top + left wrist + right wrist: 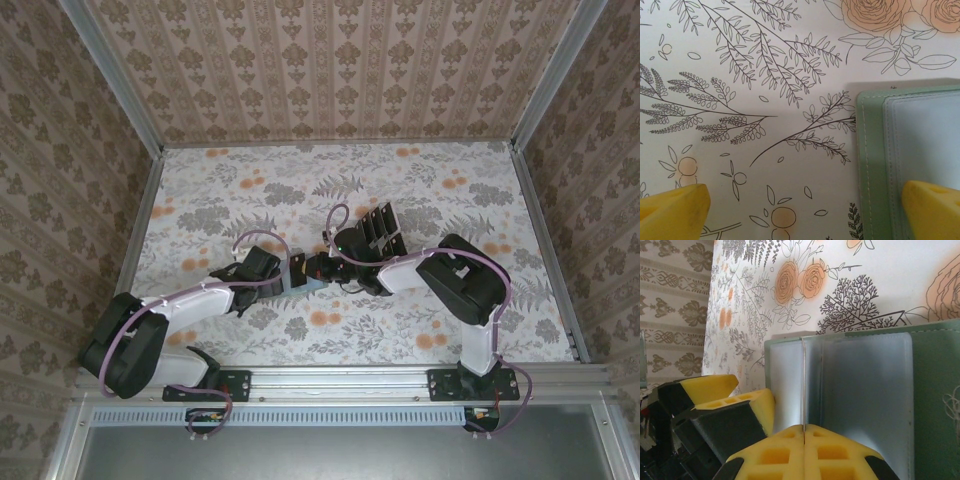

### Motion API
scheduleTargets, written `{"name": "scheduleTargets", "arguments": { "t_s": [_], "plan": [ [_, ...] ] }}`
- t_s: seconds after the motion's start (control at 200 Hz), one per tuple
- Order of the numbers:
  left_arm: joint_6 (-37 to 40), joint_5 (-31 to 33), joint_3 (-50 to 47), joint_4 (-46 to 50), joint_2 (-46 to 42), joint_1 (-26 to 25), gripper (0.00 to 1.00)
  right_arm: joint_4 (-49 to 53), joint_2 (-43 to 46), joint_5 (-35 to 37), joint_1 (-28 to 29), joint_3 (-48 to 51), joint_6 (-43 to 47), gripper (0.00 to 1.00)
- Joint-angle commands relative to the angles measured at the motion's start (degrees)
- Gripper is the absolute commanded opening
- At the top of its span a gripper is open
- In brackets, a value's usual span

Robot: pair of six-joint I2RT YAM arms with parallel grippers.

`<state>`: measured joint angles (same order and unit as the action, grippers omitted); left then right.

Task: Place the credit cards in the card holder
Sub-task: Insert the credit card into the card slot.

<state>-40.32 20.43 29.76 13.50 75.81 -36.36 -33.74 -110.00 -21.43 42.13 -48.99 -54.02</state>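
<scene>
The card holder (872,150) lies open and flat on the table (450,190), about midway between the two arms. It looks light and thin: a soft stitched green cover with limp, glossy clear pockets inside. Those pockets would be slippery and would flop or buckle if pushed, so the best hold is a pinch on a free pocket edge while the cover is pressed down. The cards (372,228) stand in a rack (385,240) just beyond the right arm. They are thin, stiff and slick, best taken by their upper edges.

The right arm reaches low across the middle. The right fingers (775,455) are pressed fully together, and a thin pocket leaf (804,385) rises edge-on from their seam, so they appear to be pinching it, though the contact itself is hard to make out.

The left arm stretches in from the left. The left fingers (675,212) are spread wide and hold nothing, one tip over the holder's clear pocket and the other over bare table.
</scene>
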Motion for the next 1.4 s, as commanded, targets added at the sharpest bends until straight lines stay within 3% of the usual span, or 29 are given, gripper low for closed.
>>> {"name": "scheduleTargets", "arguments": {
  "t_s": [0.0, 0.48, 1.395],
  "plan": [
    [-0.6, 1.0, -0.3, 2.5, 1.1, -0.5, 1.0, -1.9, -1.1, -1.7, -0.3, 0.8, -0.7, 0.0],
    [-0.6, 1.2, -0.3, 2.5, 1.3, -0.6, 1.0, -2.3, -1.3, -3.0, -1.2, 3.7, -1.6, 0.0],
    [-0.6, 1.1, -0.1, 2.2, 2.0, -0.8, 1.0, -1.2, -6.3, -10.6, -2.5, -1.0, -0.8, 0.0]
  ]
}}
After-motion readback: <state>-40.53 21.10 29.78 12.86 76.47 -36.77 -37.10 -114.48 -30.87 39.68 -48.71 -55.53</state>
